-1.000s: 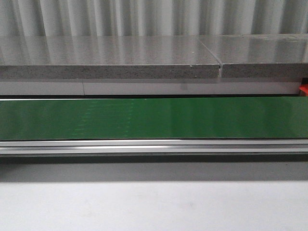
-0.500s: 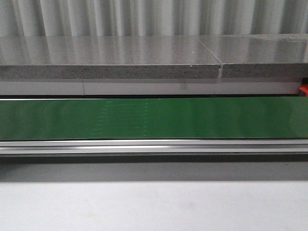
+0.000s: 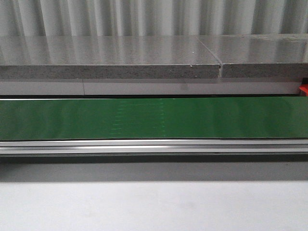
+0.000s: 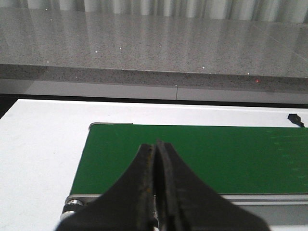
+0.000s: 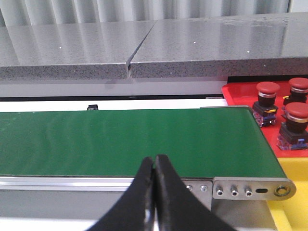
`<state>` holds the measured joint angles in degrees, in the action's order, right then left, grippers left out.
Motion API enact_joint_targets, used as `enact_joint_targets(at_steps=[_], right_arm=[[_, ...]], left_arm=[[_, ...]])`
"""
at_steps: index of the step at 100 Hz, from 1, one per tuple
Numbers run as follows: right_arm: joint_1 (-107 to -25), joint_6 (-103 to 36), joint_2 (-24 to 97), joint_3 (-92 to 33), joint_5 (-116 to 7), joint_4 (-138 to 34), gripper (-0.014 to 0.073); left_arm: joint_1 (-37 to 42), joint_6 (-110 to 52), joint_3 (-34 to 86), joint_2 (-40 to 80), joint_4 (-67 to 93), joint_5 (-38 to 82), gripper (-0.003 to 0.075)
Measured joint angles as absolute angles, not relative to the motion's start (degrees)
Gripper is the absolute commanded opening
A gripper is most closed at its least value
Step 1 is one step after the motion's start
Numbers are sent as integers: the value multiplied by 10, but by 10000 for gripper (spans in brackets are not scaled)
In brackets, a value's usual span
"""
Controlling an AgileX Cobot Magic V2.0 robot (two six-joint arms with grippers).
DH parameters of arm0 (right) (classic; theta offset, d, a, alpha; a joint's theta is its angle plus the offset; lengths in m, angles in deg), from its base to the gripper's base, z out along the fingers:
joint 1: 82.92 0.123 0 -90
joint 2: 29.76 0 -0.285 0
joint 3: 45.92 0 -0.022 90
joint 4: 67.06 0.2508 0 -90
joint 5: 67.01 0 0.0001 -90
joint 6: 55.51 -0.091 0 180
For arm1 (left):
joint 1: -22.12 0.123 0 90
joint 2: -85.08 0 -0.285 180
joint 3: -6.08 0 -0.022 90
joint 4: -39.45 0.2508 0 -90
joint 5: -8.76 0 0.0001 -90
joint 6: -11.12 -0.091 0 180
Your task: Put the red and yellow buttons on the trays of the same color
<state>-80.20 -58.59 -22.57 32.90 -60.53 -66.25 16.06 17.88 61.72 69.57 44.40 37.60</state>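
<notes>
Right wrist view: the right claw [image 5: 154, 166] is being held pressed shut on nothing, just before the green belt [image 5: 130, 139]. Beyond the belt's end, three red buttons [image 5: 267, 96] sit on the red tray [image 5: 236, 94], beside a yellow tray [image 5: 293, 204]. The left claw [image 4: 155, 154] is likewise being kept closed and empty.

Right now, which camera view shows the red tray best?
The right wrist view: the red tray sits beyond the green belt's end, holding three red buttons. The front view shows only a red sliver at its right edge. The left wrist view shows none of it.
</notes>
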Motion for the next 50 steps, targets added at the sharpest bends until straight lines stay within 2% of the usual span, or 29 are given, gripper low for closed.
enact_joint_targets(at_steps=[50], right_arm=[[-802, -586, -226, 329, -605, -662, -69]], left_arm=[[161, 179, 623, 696, 444, 376, -21]])
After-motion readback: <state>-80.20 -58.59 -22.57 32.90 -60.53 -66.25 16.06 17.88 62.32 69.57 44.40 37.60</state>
